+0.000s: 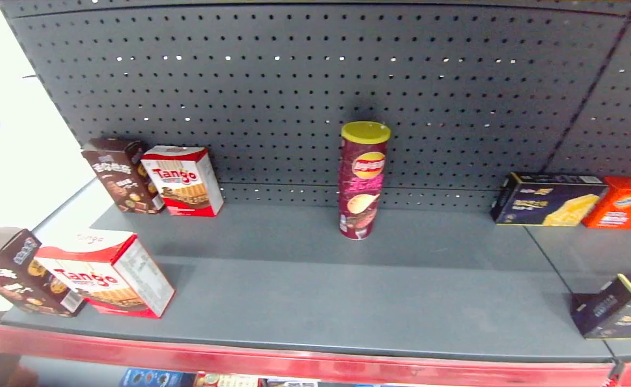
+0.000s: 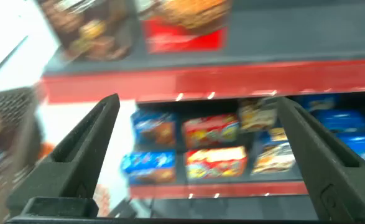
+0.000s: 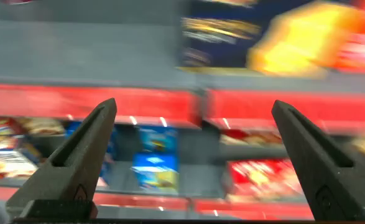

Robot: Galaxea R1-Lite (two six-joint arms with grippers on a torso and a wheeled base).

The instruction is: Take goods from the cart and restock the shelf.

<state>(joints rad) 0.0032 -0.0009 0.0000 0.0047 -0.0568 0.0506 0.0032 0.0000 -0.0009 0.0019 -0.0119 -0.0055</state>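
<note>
Orange box [image 1: 630,203], at three o'clock from the can [image 1: 363,180], was cut by the edge; lower-shelf packets [image 2: 213,146] blurred, apparently snacks.

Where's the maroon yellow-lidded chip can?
Head view: maroon chip can stands upright mid-shelf near the grey pegboard, between the rear red-and-white box on its left and rear navy box on its right.
</note>
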